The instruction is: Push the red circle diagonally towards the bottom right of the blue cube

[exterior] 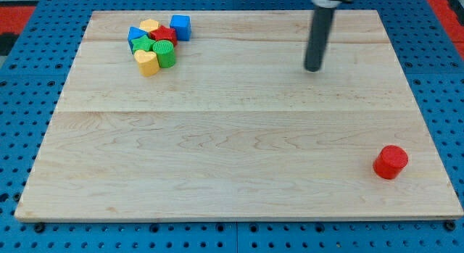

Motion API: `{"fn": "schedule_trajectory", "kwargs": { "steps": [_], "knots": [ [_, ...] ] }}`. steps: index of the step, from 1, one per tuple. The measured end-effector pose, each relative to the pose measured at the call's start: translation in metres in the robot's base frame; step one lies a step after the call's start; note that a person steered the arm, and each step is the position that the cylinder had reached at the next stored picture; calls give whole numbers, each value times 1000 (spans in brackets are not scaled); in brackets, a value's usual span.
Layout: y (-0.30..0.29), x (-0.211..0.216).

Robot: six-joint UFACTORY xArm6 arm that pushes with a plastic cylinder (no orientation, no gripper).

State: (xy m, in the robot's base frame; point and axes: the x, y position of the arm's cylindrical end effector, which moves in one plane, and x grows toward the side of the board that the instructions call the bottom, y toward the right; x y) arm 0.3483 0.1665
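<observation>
my tip (313, 68) rests on the desk (239, 144) at the view's upper right with no pincer on show, well apart from the red circle (391, 162) down at the bottom right and the blue cube (180, 27) heading the top-left cluster.

My arm shows only as a straight, dark grey cylindrical rod with a matte finish, its blunt tip (313, 68) slightly darker; a pale collar caps it.
</observation>
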Motion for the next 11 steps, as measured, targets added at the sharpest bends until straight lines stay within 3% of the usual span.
{"fn": "schedule_trajectory", "kwargs": {
  "steps": [1,2,4,5,6,8,11],
  "knots": [
    [71,28],
    [93,97],
    [78,218],
    [43,215],
    [44,256],
    [-1,249],
    [-21,165]
  ]
}}
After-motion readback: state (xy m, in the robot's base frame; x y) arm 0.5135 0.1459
